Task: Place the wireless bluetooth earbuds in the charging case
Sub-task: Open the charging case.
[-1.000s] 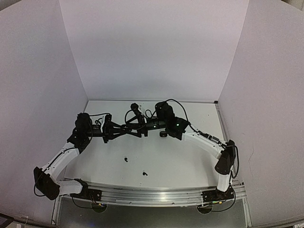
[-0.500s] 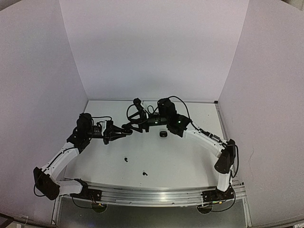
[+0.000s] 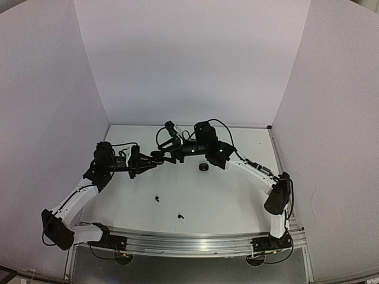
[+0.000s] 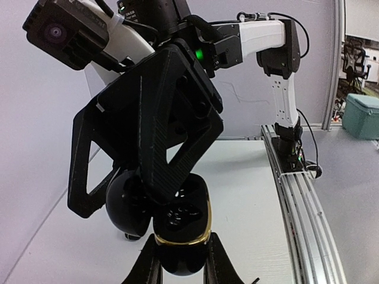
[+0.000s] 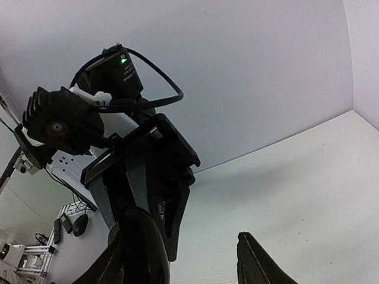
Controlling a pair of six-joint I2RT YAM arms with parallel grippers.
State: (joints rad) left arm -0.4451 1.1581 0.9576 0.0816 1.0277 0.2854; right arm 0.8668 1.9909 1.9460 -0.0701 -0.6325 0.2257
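Observation:
My left gripper (image 3: 160,155) (image 4: 180,257) is shut on the base of a black charging case with a gold rim (image 4: 183,234) and holds it above the table. The case's lid (image 4: 125,204) stands open to the left, and its sockets look dark. My right gripper (image 3: 172,151) (image 5: 186,263) is open and straddles the lid (image 5: 142,248), with one finger (image 4: 169,142) down between lid and base. I see no bud in it. Two black earbuds (image 3: 157,198) (image 3: 180,216) lie on the table near the arm bases. White earbuds are out of view.
A small dark object (image 3: 203,168) lies on the table under the right arm. White walls close in the table at the back and sides. The aluminium rail (image 3: 189,241) with the arm bases runs along the near edge.

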